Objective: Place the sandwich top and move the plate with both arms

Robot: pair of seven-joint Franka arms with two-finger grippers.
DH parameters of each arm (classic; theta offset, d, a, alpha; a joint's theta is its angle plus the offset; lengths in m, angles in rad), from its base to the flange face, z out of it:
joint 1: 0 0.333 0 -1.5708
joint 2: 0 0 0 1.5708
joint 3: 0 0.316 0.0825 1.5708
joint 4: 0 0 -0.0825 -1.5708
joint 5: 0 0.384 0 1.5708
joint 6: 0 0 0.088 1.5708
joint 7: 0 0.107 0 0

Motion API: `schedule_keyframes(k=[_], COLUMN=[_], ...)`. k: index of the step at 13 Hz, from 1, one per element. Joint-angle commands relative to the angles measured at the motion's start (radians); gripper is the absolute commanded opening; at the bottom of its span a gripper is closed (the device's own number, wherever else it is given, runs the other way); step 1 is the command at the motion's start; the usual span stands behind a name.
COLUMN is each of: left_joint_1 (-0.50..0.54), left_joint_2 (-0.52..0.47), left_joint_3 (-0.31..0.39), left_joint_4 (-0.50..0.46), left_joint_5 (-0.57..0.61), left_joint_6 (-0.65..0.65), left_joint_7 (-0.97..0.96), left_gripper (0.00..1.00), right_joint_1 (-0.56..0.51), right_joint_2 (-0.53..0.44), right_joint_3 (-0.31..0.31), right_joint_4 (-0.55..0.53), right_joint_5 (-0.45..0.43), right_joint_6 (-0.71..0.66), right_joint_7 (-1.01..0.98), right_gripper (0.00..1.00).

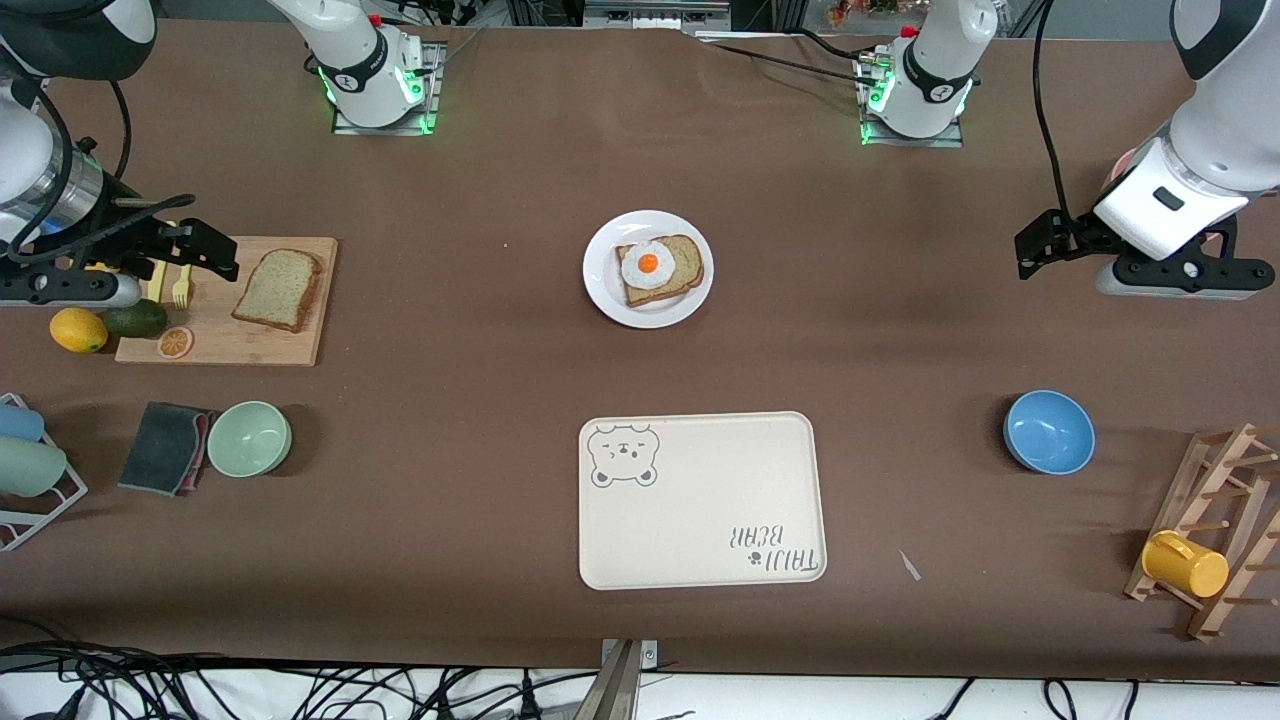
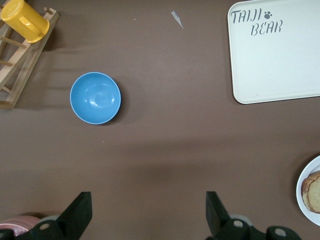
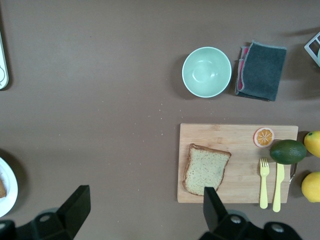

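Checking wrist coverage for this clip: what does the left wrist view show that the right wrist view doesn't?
Only the left wrist view: the blue bowl, the wooden rack with the yellow cup, and the open left gripper.

Only the right wrist view: the sandwich top on the cutting board, the green bowl, the cloth, and the open right gripper.

Both: edges of the plate and the bear tray.

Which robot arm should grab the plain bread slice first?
The right arm, probably. Its right gripper, fingers open, hovers at the wooden cutting board where the sandwich top lies. The left gripper, also open, waits at the left arm's end of the table, near the blue bowl.
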Motion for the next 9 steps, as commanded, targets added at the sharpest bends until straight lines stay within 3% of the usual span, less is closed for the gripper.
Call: schedule_keyframes(k=[1, 9], left_joint_1=[0.007, 0.007], left_joint_2=[0.018, 0.018], left_joint_3=[0.003, 0.003], left_joint_4=[0.035, 0.035], left_joint_5=[-0.053, -0.055], left_joint_6=[-0.023, -0.024], left_joint_7=[-0.004, 0.005], left_gripper=[1.00, 1.00], right_joint_1=[0.001, 0.003], right_joint_2=[-0.010, -0.007], right_joint_3=[-0.002, -0.002], right_joint_4=[0.000, 0.002], right_joint_5=[0.013, 0.014], right_joint_6=[-0.009, -0.004], right_joint_7=[0.001, 0.003], right_gripper=[1.00, 1.00])
